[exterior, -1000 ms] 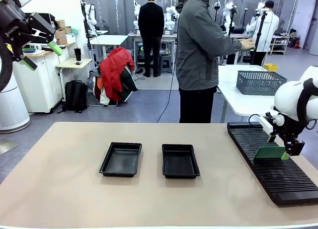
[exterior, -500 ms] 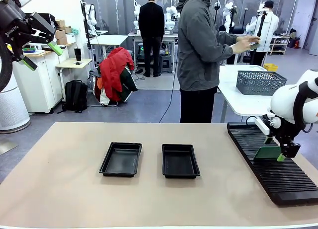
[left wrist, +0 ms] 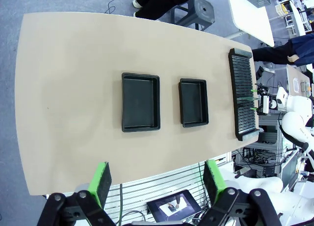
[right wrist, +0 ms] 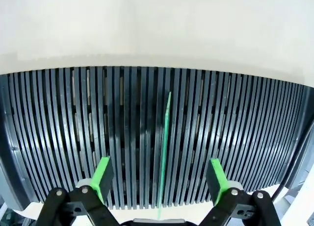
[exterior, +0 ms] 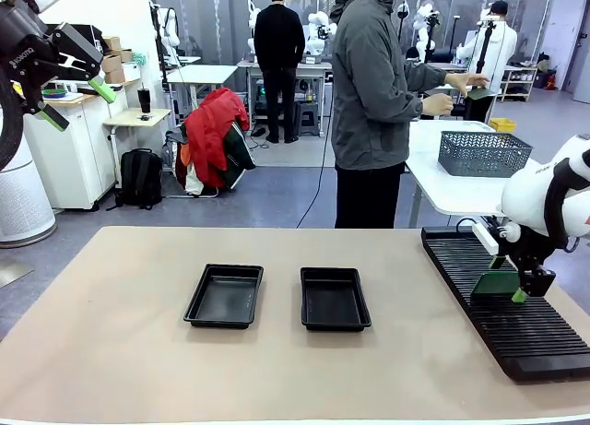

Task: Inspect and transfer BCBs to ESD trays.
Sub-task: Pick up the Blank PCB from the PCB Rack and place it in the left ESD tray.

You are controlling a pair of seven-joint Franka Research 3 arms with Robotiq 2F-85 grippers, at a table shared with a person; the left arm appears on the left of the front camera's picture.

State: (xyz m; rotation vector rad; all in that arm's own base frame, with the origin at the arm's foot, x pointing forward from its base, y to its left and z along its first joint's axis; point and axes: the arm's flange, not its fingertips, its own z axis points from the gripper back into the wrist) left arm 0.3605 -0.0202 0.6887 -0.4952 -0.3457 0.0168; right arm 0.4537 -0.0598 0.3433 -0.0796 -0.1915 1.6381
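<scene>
**Spotter:** Tan tabletop (exterior: 111, 351) in front of you, with two ESD trays side by side near its middle. The left tray (exterior: 224, 296) and the right tray (exterior: 335, 298) lie flat with a narrow gap between them.

**Operator:** Where is the board?

**Spotter:** Your BCB (exterior: 498, 283) stands on edge in a slot of the black slotted rack (exterior: 461, 259) at the right side of the table, well apart from both trays. From your right wrist it shows edge-on, as a thin green line running up across the slats.

**Operator:** And my grippers?

**Spotter:** Your right gripper (right wrist: 159, 174) is down at the rack with its jaws spread wide. One green pad (right wrist: 103, 173) sits on either side of the board, and neither touches it. Your left gripper (exterior: 78, 104) hangs high over the left side, jaws apart, grasping nothing. Its wrist camera looks down on the table, the trays and the rack.

**Operator:** Anyone opposite?

**Spotter:** A person (exterior: 369, 84) in a grey jacket stands at the far side, turned toward a white side table (exterior: 442, 190) that carries a grey mesh basket (exterior: 483, 153). Both hands are raised at chest height.
</scene>
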